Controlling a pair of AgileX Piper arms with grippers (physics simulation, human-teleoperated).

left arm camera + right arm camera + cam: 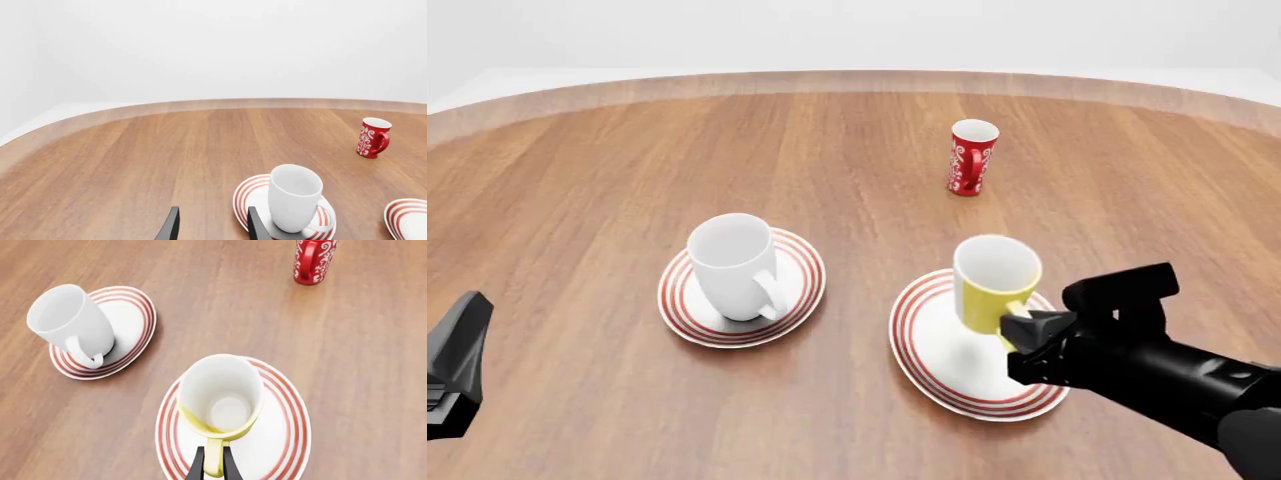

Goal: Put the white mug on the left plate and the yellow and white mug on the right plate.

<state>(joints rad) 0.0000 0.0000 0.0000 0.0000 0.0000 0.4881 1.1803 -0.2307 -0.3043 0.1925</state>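
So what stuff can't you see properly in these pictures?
- Whether the yellow and white mug already rests on the right plate: front view, mug body hides its base.
- Right gripper fingers: cut off by the right wrist view's bottom edge, pinching the handle.
- Left gripper: only its fingertips show in the left wrist view.
- Right plate in the left wrist view: cut off by the edge.

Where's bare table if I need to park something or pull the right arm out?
Bare wood lies left of the white mug on the left plate, and across the far table left of the red cup. Crowded: the narrow strip between the plates, and the right plate, where the right pincer grips the yellow mug by its handle.
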